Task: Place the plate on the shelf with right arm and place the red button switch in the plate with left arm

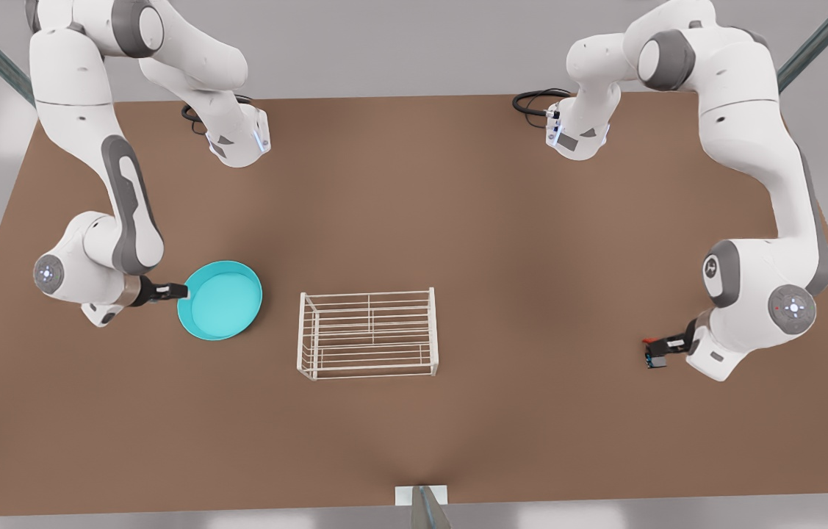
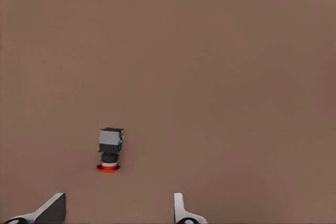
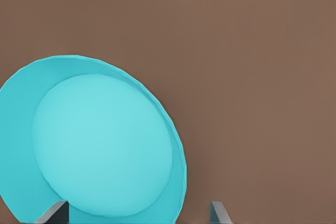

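The turquoise plate [image 1: 222,300] lies on the brown table at the front view's left. My right gripper [image 1: 177,292] reaches level to its rim, open; in the right wrist view the plate [image 3: 100,140] fills the space ahead and its near rim sits between the spread fingertips [image 3: 56,211]. The white wire shelf [image 1: 368,333] stands mid-table with nothing on it. At the front view's right, the red button switch [image 1: 653,357] lies on its side just beyond my left gripper [image 1: 667,345]. That gripper [image 2: 118,205] is open, and the switch [image 2: 109,150] is ahead of its tips, untouched.
Bare brown tabletop [image 1: 531,257] stretches between the shelf and the switch. Black cables [image 1: 537,100] coil near the arm bases at the back. A small grey fixture [image 1: 421,501] sits at the table's front edge.
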